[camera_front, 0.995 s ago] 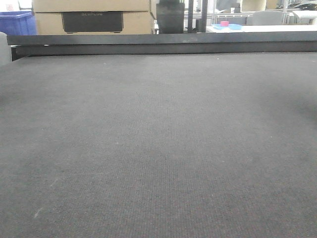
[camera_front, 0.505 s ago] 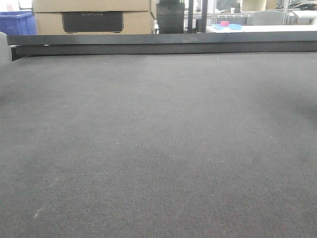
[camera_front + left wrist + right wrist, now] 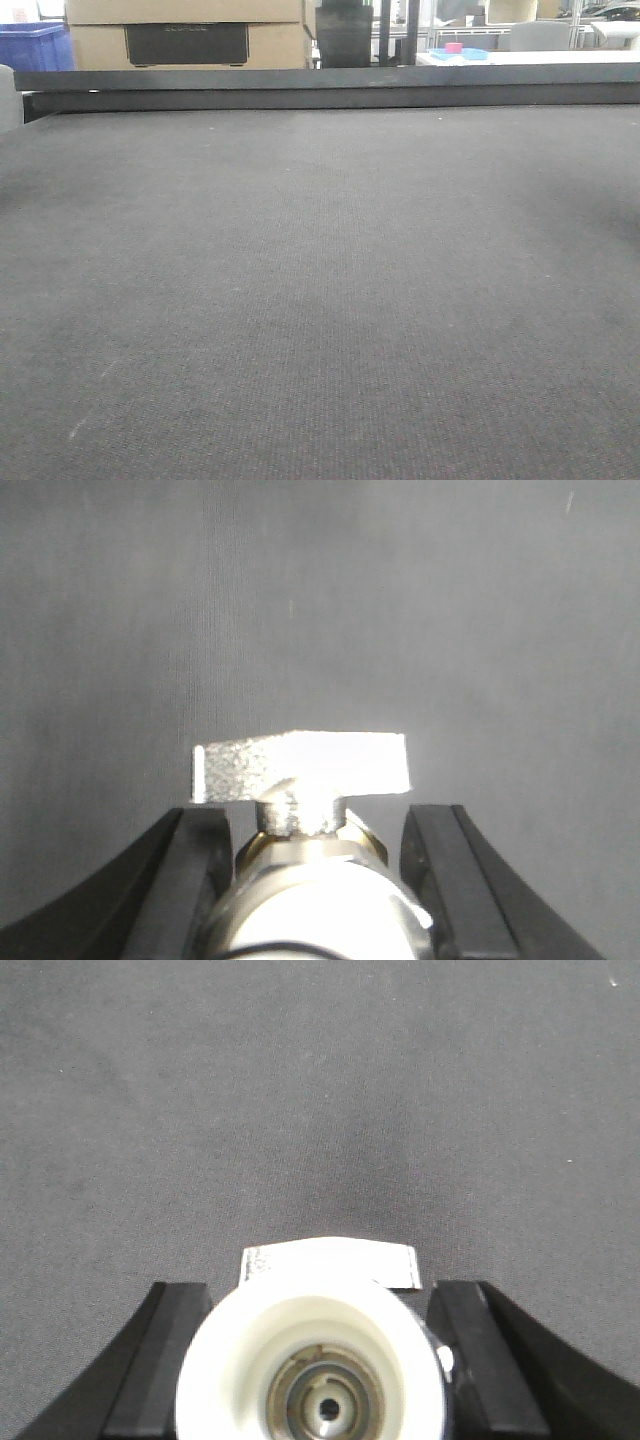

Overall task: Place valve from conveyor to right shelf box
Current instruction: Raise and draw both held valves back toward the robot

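Grey woven conveyor (image 3: 320,300) spreads beyond our pincers; our left gripper (image 3: 317,815) is clamped on a silver-handled valve (image 3: 300,765), our right gripper (image 3: 320,1290) on a white-bodied valve (image 3: 312,1318).

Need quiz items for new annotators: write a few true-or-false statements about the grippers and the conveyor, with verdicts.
1. A T-handle valve sits between the left gripper's fingers. True.
2. The right gripper holds nothing. False: a white valve bearing a label sits between its fingers.
3. The front view shows a valve lying on the conveyor. False: no valve shows on it in that view.
4. A cardboard box stands beyond the conveyor's far edge. True.
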Controlling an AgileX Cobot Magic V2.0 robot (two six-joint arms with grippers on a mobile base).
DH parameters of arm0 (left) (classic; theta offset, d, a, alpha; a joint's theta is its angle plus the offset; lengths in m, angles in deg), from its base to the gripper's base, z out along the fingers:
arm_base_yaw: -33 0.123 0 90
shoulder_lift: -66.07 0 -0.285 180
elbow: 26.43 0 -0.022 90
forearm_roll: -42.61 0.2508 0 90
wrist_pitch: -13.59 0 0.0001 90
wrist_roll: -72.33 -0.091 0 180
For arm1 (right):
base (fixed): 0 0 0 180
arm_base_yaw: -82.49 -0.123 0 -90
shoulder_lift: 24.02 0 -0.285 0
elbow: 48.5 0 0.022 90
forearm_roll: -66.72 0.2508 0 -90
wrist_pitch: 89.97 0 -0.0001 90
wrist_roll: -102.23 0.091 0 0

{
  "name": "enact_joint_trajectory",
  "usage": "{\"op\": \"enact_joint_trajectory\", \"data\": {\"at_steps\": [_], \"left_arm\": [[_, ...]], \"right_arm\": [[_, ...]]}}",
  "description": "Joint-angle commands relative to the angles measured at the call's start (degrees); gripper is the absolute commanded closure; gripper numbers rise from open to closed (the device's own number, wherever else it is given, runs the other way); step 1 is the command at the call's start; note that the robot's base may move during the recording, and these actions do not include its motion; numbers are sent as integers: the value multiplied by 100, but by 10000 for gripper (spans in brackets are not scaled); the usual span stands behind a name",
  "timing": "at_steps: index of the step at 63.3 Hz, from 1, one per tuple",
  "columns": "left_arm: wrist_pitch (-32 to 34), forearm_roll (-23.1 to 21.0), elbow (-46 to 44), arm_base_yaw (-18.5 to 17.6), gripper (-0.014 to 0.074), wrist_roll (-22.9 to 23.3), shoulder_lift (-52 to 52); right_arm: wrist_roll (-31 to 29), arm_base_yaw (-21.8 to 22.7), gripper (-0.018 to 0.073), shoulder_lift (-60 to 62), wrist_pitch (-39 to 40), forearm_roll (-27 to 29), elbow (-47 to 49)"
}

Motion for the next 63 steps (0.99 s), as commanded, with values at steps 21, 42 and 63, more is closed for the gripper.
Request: {"op": "enact_joint_trajectory", "data": {"at_steps": [21,42,63], "left_arm": [[1602,-32,-91,26,707,5,55],[1872,-32,-91,26,707,5,55],[1872,-32,-91,26,707,5,55]], "right_arm": [[-45,-13,727,76,1312,-21,85],[-45,-13,727,76,2713,-21,85],[-45,-13,727,76,2899,-21,85]]}}
